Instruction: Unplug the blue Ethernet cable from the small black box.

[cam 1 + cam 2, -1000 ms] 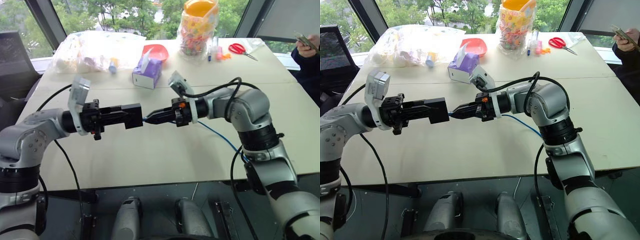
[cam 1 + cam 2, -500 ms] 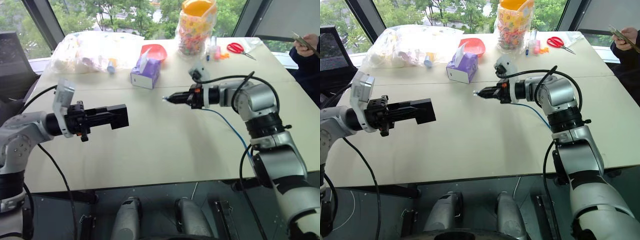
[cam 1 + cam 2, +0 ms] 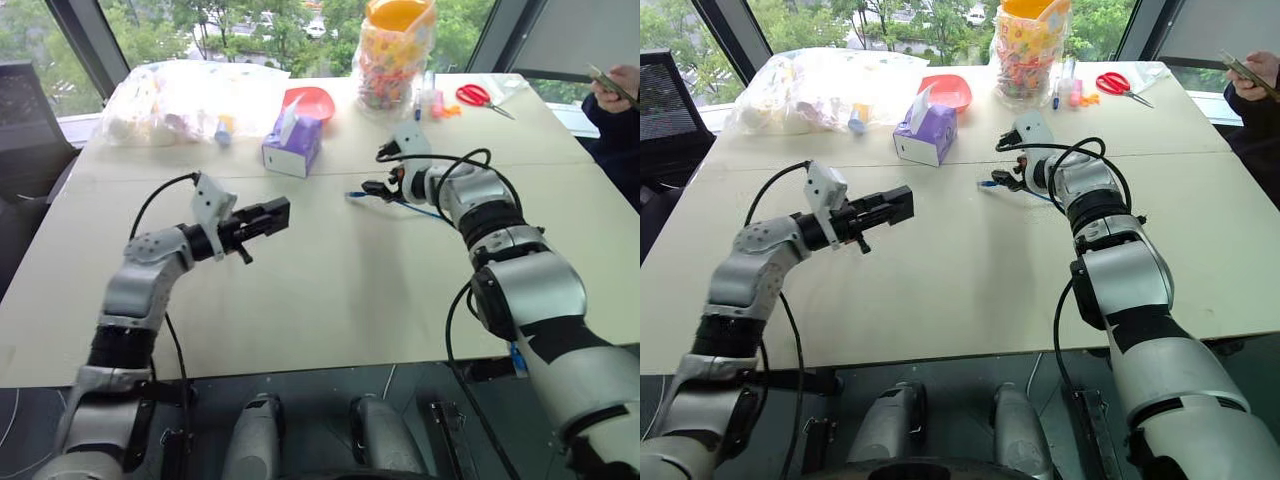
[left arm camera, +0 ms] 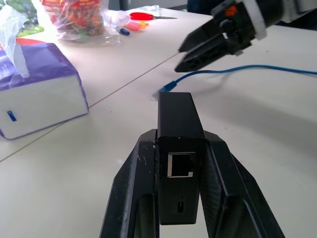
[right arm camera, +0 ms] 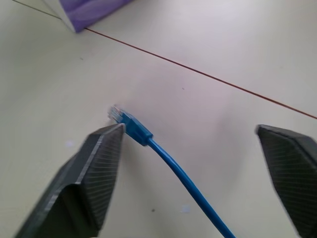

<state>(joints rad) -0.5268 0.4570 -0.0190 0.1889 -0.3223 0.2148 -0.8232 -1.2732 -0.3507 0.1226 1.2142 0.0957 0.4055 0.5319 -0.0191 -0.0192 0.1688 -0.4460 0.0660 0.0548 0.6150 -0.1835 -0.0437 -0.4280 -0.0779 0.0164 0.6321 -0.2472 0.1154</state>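
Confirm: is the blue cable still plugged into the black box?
No: the black box in the left hand shows an empty port, and the blue cable lies loose on the table.

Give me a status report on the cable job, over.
Left gripper shut on black box, port empty. Right gripper open above the blue cable, plug end lying loose on the table. Cable unplugged. Nothing in the way.

I can read no words, brand names or numbers anywhere here. The purple tissue box (image 4: 42, 84) carries one small blue mark on its white side, too small for me to read. The small black box (image 4: 179, 148) shows bare ports without lettering, and the snack bag's (image 3: 396, 55) print is only a colourful blur.
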